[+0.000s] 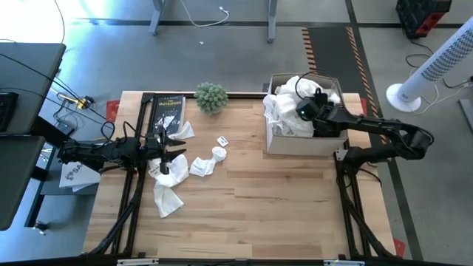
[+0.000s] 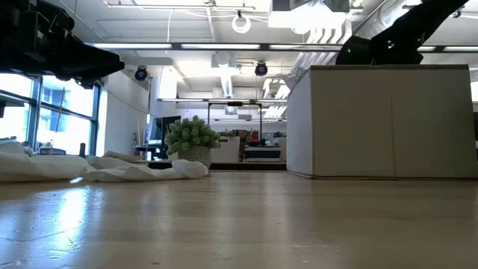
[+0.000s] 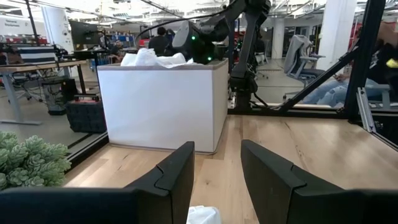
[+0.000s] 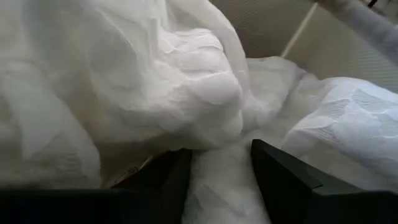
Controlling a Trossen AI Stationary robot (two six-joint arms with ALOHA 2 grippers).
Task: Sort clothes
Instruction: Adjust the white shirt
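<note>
Grey floor (image 1: 222,59); ceiling strip lights (image 2: 224,46); tall windows (image 2: 52,119).

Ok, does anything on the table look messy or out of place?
Yes. White clothes lie crumpled and scattered across the table's left side, one partly over the black book. More white clothes bulge over the box's rim.

The room is bright, lit by ceiling strip lights (image 2: 224,46) that show along the top of the low view, with daylight from windows (image 2: 45,119) at its left edge. Glare streaks the counter (image 2: 246,224) there, and its near boards are blurred. From above, shadows are soft and short. In the right wrist view the white cloth (image 4: 124,93) is washed out and soft.
</note>
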